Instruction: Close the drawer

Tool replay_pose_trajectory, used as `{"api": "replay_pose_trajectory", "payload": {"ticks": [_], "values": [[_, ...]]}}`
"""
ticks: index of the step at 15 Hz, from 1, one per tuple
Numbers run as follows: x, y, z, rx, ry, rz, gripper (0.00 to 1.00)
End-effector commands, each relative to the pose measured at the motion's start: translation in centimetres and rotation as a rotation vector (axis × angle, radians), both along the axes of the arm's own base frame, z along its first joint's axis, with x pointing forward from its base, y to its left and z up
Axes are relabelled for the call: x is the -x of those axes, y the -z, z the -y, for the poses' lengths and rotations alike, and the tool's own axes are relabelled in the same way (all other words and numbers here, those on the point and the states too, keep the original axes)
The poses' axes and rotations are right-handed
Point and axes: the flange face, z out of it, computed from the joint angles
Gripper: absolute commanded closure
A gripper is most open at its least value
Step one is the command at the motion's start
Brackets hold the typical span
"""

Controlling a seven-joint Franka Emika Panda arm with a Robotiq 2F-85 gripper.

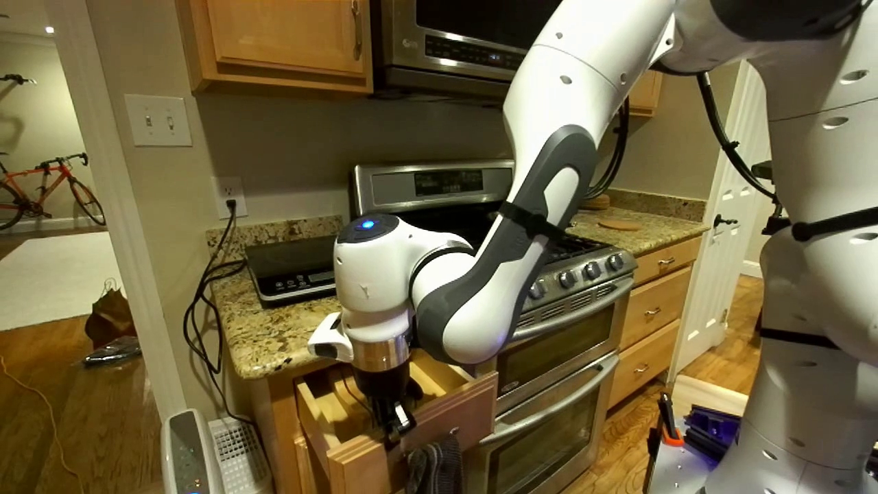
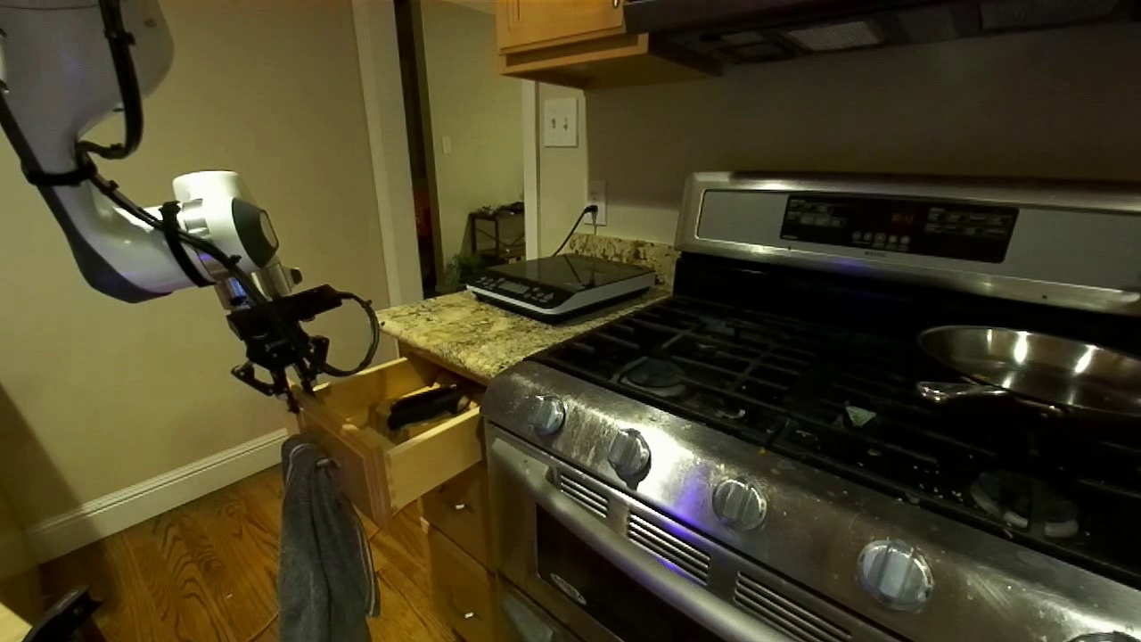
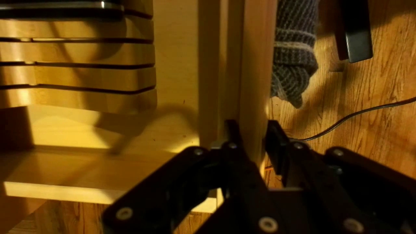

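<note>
Clamps the gripper [image 3: 252, 125], nearest in the wrist view at five o'clock, on the front board [image 3: 258, 71] of the drawer [image 3: 175, 65], with a finger [image 3: 233, 133] against each face. Shows there, left to right, a slotted wooden block [image 3: 97, 78] inside the drawer at ten o'clock, a grey towel [image 3: 294, 55] outside it at two o'clock and a dark cord [image 3: 351, 115] at three o'clock. Finds, in an exterior view, the counter [image 1: 264, 343] at eight o'clock, the drawer standing open below it at six o'clock and the oven [image 1: 566, 367] at five o'clock.
</note>
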Motion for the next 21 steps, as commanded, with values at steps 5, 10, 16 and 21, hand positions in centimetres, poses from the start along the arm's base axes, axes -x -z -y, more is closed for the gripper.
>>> {"api": "replay_pose_trajectory", "payload": {"ticks": [5, 10, 16, 21], "values": [[0.3, -3.9, 0.8, 0.012, -0.040, 0.169, 0.50], [2.8, -5.3, 0.5, 0.033, -0.064, 0.231, 0.49], [4.7, -4.6, -0.2, 0.051, -0.059, 0.253, 0.48], [3.9, -0.9, -1.2, 0.033, -0.032, 0.163, 0.62]]}}
